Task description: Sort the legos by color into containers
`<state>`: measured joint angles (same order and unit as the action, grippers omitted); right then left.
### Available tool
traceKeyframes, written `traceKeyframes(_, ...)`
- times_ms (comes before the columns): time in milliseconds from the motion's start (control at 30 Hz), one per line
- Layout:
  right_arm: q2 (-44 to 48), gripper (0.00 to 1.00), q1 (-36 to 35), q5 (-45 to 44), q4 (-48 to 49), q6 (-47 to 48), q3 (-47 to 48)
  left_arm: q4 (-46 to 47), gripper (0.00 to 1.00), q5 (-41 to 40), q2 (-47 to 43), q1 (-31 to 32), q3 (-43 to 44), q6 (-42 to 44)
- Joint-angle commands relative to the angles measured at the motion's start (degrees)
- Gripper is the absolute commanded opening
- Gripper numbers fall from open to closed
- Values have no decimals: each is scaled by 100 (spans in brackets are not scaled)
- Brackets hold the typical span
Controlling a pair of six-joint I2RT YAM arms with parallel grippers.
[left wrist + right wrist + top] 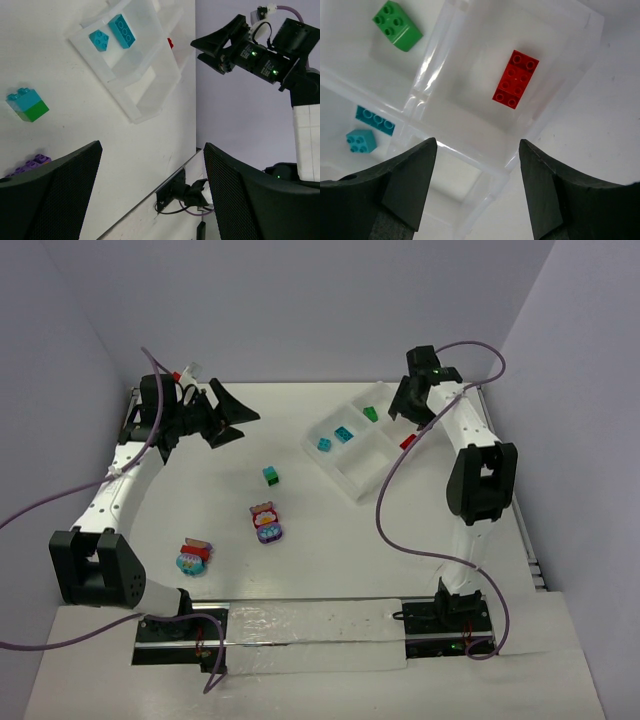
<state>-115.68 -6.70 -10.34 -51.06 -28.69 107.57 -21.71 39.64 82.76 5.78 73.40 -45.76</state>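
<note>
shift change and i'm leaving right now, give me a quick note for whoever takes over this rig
Left end effector: open, empty, hovering over the table, away from the tray.
Right end effector: open, empty, above the tray.
Done: red brick, green brick, and long teal brick with small teal brick, one colour per compartment.
To do: teal-on-green stack, purple-pink clump and near-left clump lie on the table; probably split them, then sort.
</note>
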Motion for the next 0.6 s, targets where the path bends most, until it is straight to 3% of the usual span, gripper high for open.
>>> traceKeyframes(0,968,74,-36,414,431,122,-100,-265,90,-314,30,-19,365,277)
traceKeyframes(200,1580,74,-1073,676,798,709,-349,-1043,89,-1032,90,-17,419,661)
traceKeyframes(367,1791,76,-2737,995,1131,1102,-1069,-2239,88,-2366,69,59,292,1030)
traceKeyframes(500,1789,75,-3202,1362,1425,807,-1612,-2561,86,-3029,-49,127,85,1263)
traceKeyframes(567,1626,75,-3249,1260,1322,857,-1440,-2517,86,-3051,24,166,90,1236)
